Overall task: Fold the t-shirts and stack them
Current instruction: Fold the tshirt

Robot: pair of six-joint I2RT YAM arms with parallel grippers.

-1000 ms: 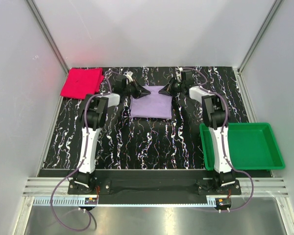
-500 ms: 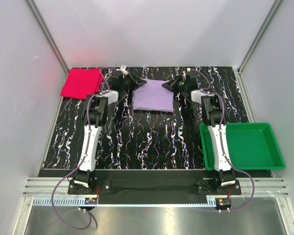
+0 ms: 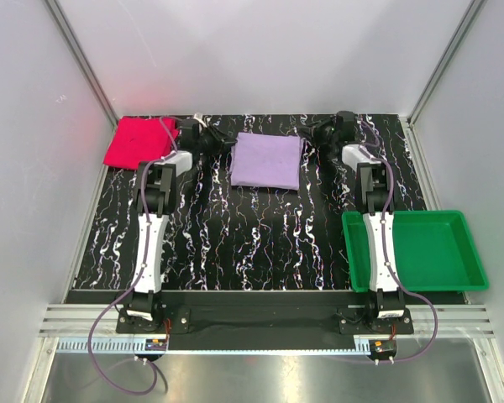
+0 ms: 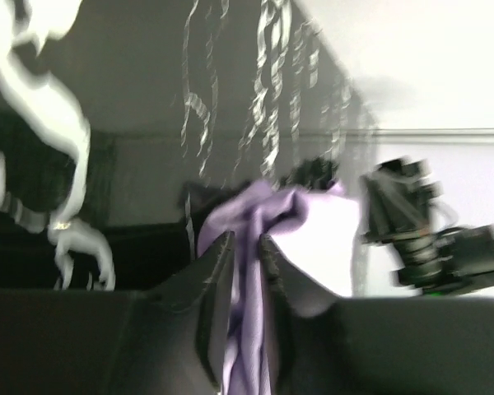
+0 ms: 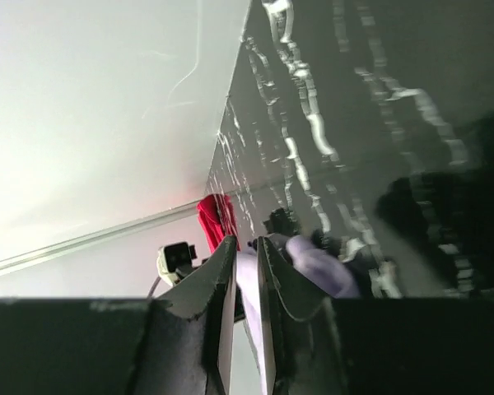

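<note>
A green plastic tray [image 3: 420, 252] sits near right on the black white-veined table [image 3: 260, 235]. The pale lavender cloth t-shirt [image 3: 267, 161] is laid folded at far centre, and the pink-red folded t-shirt [image 3: 139, 143] far left. Lavender cloth is being let go by the nearly closed left gripper [image 4: 247, 239]. The right gripper [image 5: 245, 240] is narrowly parted; whether it has a grip cannot be told.

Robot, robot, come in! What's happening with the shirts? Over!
Left gripper releasing purple shirt corner. Right gripper at other corner, grip unclear. Shirt folded flat; red shirt apart, far left, not stacked.
</note>
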